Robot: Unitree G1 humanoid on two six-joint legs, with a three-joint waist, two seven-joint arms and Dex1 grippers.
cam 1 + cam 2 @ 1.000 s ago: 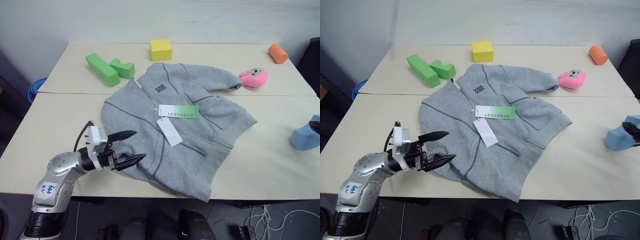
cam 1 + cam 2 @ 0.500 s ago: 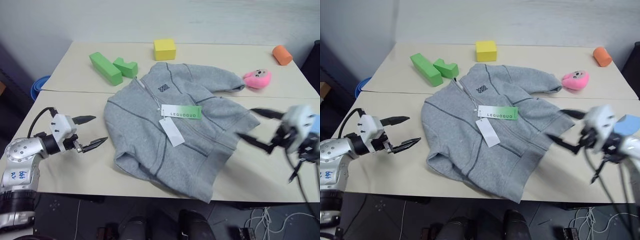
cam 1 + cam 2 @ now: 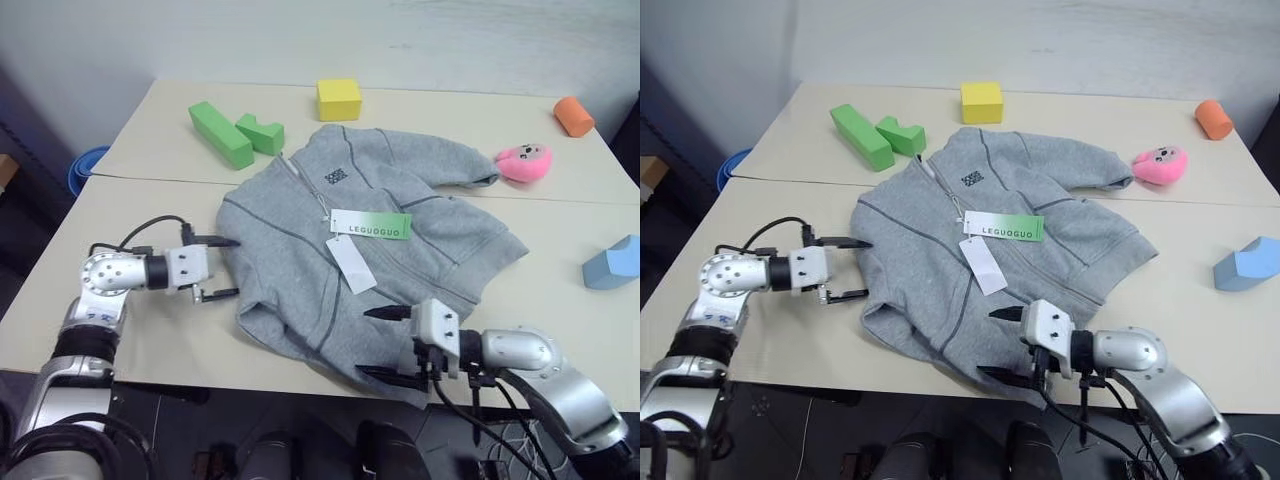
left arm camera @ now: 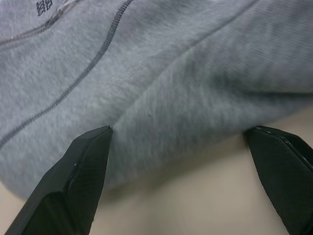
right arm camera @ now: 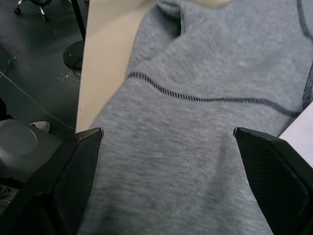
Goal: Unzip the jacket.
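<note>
The grey jacket point(image 3: 420, 250) lies flat on the table, zipped, with its zipper pull point(image 3: 296, 172) near the collar. A green-white tag point(image 3: 370, 224) and a white tag point(image 3: 350, 263) rest on its front. My left gripper point(image 3: 222, 267) is open at the jacket's left edge, its fingers either side of the sleeve fold point(image 4: 161, 112). At the near hem, my right gripper point(image 3: 381, 344) is open too, pointing across the fabric point(image 5: 205, 68). Neither holds anything.
Behind the jacket stand two green blocks point(image 3: 220, 135), a yellow cube point(image 3: 339, 99), an orange cylinder point(image 3: 574, 116) and a pink plush point(image 3: 527, 163). A blue object point(image 3: 612, 263) sits at the right. The table's near edge point(image 3: 180, 372) runs just below both grippers.
My right arm has swung in from the right to the jacket's near hem. The left gripper has moved forward to the jacket's left edge and rolled. The view has shifted a little.
</note>
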